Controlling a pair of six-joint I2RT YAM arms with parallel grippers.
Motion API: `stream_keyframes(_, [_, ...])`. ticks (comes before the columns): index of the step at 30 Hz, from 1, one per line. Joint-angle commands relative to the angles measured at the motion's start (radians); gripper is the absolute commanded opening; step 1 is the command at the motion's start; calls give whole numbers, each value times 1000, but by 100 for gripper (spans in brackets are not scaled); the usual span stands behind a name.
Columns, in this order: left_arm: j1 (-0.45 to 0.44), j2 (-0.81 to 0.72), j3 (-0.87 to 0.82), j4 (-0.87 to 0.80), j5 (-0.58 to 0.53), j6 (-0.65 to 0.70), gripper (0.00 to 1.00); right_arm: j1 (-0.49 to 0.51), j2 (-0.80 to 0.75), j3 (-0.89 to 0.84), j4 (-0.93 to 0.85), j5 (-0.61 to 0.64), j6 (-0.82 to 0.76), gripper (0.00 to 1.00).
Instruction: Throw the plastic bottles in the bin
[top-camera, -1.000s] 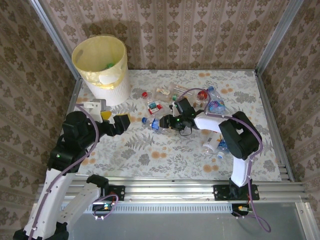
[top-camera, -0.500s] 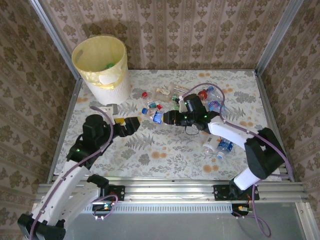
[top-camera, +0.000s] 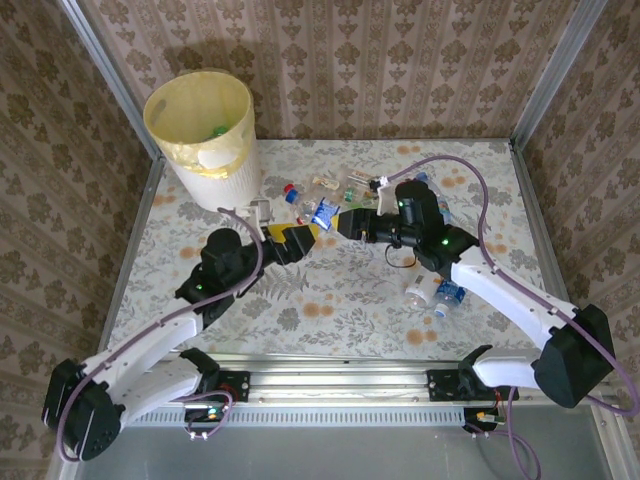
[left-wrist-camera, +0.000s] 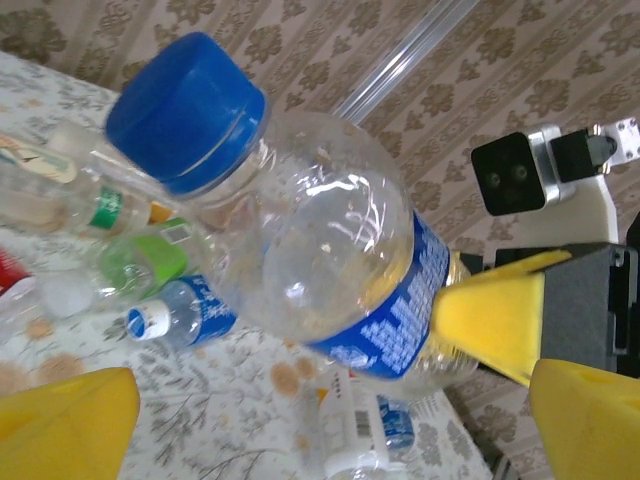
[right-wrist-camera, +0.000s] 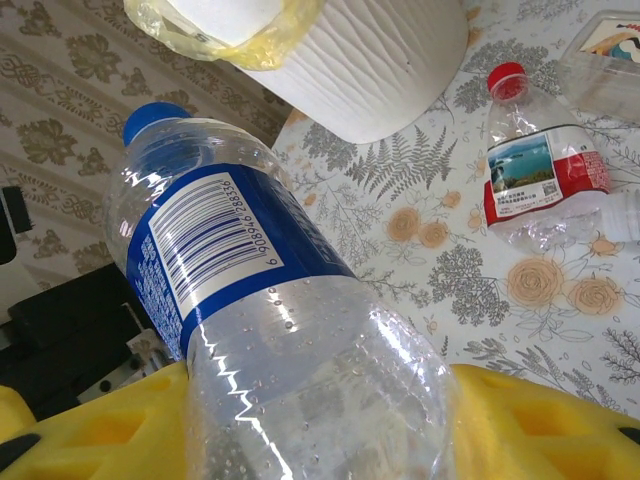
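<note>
Top external view showed few items inside the bin; many plastic bottles lay on the table. Right gripper pinched a blue-labelled bottle; left gripper stood spread.

Both arms reach inward, left pincer spread wide facing right pincer clamped on a bottle.

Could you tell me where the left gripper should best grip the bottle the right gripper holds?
Probably around the clear shoulder just below the blue cap of the bottle, coming from the cap end: the right gripper clamps its base half, and the cap end points at the open left gripper.
</note>
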Motion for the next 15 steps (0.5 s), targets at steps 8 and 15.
stream_keyframes(8, [-30, 139, 62, 205, -3, -34, 98, 7, -74, -66, 53, -66, 35, 45])
stream_keyframes(15, [-30, 193, 83, 243, 9, -39, 90, 9, -107, -104, 87, -102, 61, 45])
